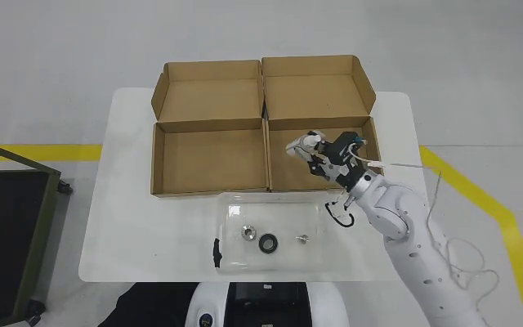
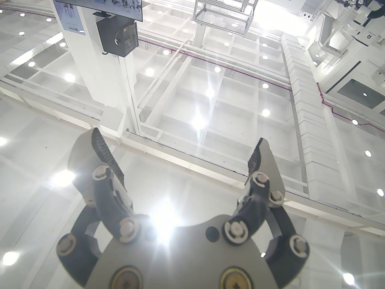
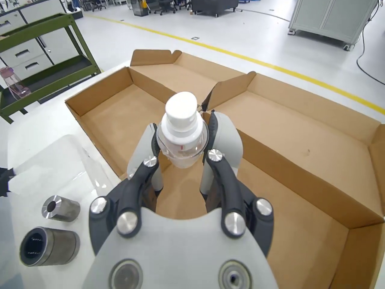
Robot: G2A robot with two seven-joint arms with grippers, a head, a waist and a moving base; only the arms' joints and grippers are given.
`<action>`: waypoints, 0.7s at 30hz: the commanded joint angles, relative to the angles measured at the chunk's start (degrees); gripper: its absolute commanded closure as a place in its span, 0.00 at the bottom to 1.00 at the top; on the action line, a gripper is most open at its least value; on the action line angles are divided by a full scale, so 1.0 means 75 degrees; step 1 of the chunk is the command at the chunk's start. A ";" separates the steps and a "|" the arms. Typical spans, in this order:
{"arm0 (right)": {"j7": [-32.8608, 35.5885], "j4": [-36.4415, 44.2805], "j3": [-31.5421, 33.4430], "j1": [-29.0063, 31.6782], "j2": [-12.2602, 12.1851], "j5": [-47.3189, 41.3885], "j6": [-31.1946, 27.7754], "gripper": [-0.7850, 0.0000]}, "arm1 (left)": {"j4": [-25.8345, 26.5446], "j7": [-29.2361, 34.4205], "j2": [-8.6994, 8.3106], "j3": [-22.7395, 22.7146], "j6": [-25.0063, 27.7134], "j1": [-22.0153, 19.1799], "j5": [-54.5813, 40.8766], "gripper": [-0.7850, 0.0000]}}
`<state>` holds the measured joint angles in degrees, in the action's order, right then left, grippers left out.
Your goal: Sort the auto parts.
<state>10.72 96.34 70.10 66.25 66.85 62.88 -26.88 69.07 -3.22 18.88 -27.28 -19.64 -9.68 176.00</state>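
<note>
My right gripper (image 3: 182, 148) (image 1: 309, 150) is shut on a white and clear plastic part (image 3: 182, 130) (image 1: 299, 145), holding it above the right cardboard box (image 1: 282, 173) (image 3: 300, 163). The left cardboard box (image 1: 209, 159) (image 3: 114, 115) lies beside it. In the clear tray (image 1: 233, 233), a small steel sleeve (image 1: 248, 233) (image 3: 61, 208), a dark bearing sleeve (image 1: 269, 243) (image 3: 49, 249) and a small metal piece (image 1: 302, 239) rest. My left gripper (image 2: 180, 157) is open, pointing up at the ceiling with nothing between its fingers.
Both boxes have lids folded back toward the table's far edge (image 1: 261, 86). A black object (image 1: 216, 252) sits at the tray's left front corner. A green rack (image 3: 45, 61) stands off the table's left side.
</note>
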 commanded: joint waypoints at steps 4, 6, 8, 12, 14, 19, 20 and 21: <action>0.0364 -0.0367 -0.0402 -0.0320 0.0065 0.0371 0.0232 1.00 | 0.0000 0.0000 0.0000 0.0000 0.0000 0.0000 0.0000 0.00; 0.0462 -0.0513 -0.0522 -0.0398 0.0087 0.0496 0.0314 1.00 | 0.0000 0.0000 0.0000 0.0000 0.0000 0.0000 0.0000 0.00; 0.0514 -0.0639 -0.0612 -0.0463 0.0106 0.0592 0.0391 1.00 | 0.0000 0.0000 0.0000 0.0000 0.0000 0.0000 0.0000 0.00; 0.0612 -0.0884 -0.0777 -0.0560 0.0143 0.0712 0.0471 1.00 | 0.0000 0.0000 0.0000 0.0000 0.0000 0.0000 0.0000 0.00; 0.0645 -0.0977 -0.0853 -0.0601 0.0161 0.0748 0.0488 1.00 | 0.0000 0.0000 0.0000 0.0000 0.0000 0.0000 0.0000 0.00; 0.0721 -0.1208 -0.0974 -0.0732 0.0201 0.0788 0.0510 0.67 | 0.0000 0.0000 0.0000 0.0000 0.0000 0.0000 0.0000 0.00; 0.0721 -0.1249 -0.0985 -0.0750 0.0207 0.0788 0.0524 0.59 | 0.0000 0.0000 0.0000 0.0000 0.0000 0.0000 0.0000 0.00; 0.0732 -0.1278 -0.0998 -0.0767 0.0213 0.0796 0.0529 0.44 | 0.0000 0.0000 0.0000 0.0000 0.0000 0.0000 0.0000 0.00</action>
<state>16.17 86.90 62.67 60.58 68.42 68.83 -22.95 69.07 -3.22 18.88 -27.28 -19.64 -9.68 176.00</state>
